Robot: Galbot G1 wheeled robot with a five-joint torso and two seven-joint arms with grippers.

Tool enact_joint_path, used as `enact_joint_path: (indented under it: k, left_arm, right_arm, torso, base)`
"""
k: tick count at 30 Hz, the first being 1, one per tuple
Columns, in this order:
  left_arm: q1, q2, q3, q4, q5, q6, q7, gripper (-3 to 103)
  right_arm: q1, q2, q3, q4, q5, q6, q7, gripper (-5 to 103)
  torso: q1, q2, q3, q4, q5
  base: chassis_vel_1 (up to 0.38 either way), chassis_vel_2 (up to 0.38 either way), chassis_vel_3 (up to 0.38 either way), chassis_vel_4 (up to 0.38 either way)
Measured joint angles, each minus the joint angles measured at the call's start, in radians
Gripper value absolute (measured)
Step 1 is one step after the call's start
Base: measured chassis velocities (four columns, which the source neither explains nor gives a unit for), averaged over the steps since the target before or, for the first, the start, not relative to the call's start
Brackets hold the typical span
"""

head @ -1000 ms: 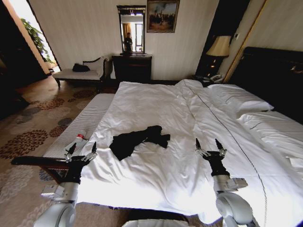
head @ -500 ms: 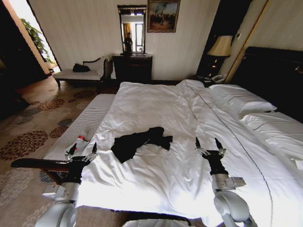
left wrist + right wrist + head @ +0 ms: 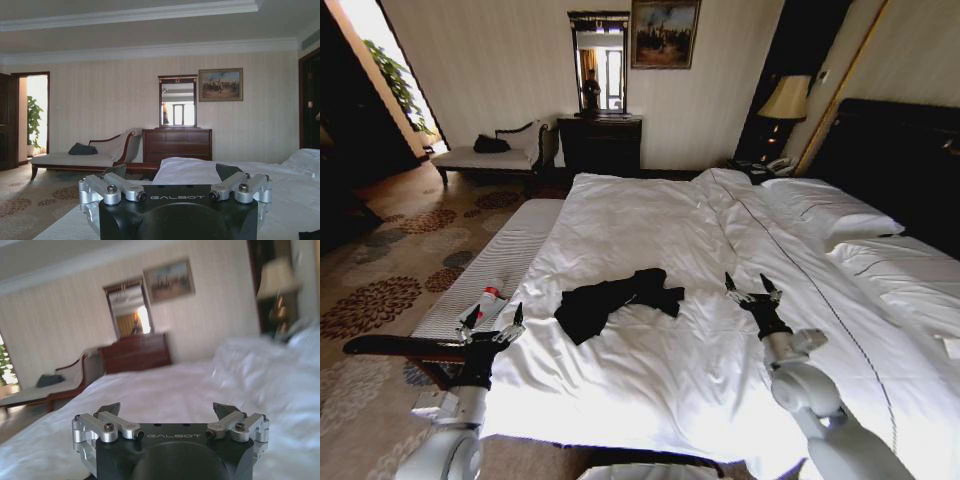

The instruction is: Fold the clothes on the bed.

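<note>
Bed (image 3: 650,230): white duvet spread flat, pillows at the dark headboard (image 3: 900,160). Black T-shirt (image 3: 615,298): crumpled in a heap on the duvet near the foot end, between the two arms, untouched. Right gripper (image 3: 744,288): above the duvet, just right of the shirt, fingers spread apart, empty. Left gripper (image 3: 492,316): over the bed's left edge, near the shirt, fingers likewise apart, empty.

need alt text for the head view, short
A crumpled black T-shirt lies on a large white bed, with the open left claw at the bed's near left edge and the open right claw raised over the duvet beside the shirt.
</note>
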Motion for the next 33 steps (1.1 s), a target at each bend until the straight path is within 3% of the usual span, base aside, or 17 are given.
enact_joint_path:
  k: [1,3,4,6,10,14,22,33]
  left_arm:
    - [0.006,0.003,-0.007,-0.006,-0.001,0.004,-0.002,100]
    - [0.016,0.004,-0.016,-0.012,-0.002,0.008,-0.004,100]
    - [0.016,0.004,-0.016,-0.012,-0.002,0.008,-0.004,100]
    - [0.032,0.004,-0.027,-0.021,-0.003,0.011,-0.007,100]
    - [0.043,-0.002,-0.037,-0.029,-0.003,0.011,-0.011,100]
    - [0.05,-0.011,-0.044,-0.033,-0.003,0.012,-0.013,100]
    - [0.039,-0.014,-0.054,-0.021,-0.003,0.012,-0.015,100]
    - [0.025,-0.022,-0.047,-0.001,0.002,0.013,-0.016,100]
  right_arm:
    - [0.087,-0.026,-0.045,-0.041,0.11,-0.062,0.013,100]
    - [0.183,-0.04,-0.096,-0.101,0.204,-0.108,0.015,100]
    - [0.183,-0.04,-0.096,-0.101,0.204,-0.108,0.015,100]
    - [0.318,-0.04,-0.179,-0.192,0.341,-0.195,0.019,100]
    - [0.466,-0.017,-0.278,-0.297,0.429,-0.301,0.037,100]
    - [0.615,0.023,-0.368,-0.393,0.461,-0.366,0.1,100]
    - [0.796,0.129,-0.488,-0.59,0.513,-0.485,0.217,100]
    - [0.895,0.256,-0.545,-0.75,0.45,-0.541,0.216,100]
  torso:
    - [0.0,0.0,0.0,0.0001,-0.0001]
    - [0.0,0.0,0.0,0.0007,-0.0002]
    - [0.0,0.0,0.0,0.0007,-0.0002]
    - [0.0,0.0,0.0,0.0008,-0.0001]
    - [0.0,0.0,0.0,0.0,0.0001]
    - [0.0,0.0,0.0,0.0008,-0.0004]
    - [0.0,0.0,0.0,0.0001,-0.0004]
    - [0.0,0.0,0.0,0.0004,-0.0004]
  base:
    - [0.0,0.0,0.0,0.0]
    - [0.0,0.0,0.0,0.0]
    - [0.0,0.0,0.0,0.0]
    - [0.0,0.0,0.0,0.0]
    - [0.0,0.0,0.0,0.0]
    - [0.0,0.0,0.0,0.0]
    - [0.0,0.0,0.0,0.0]
    - [0.0,0.0,0.0,0.0]
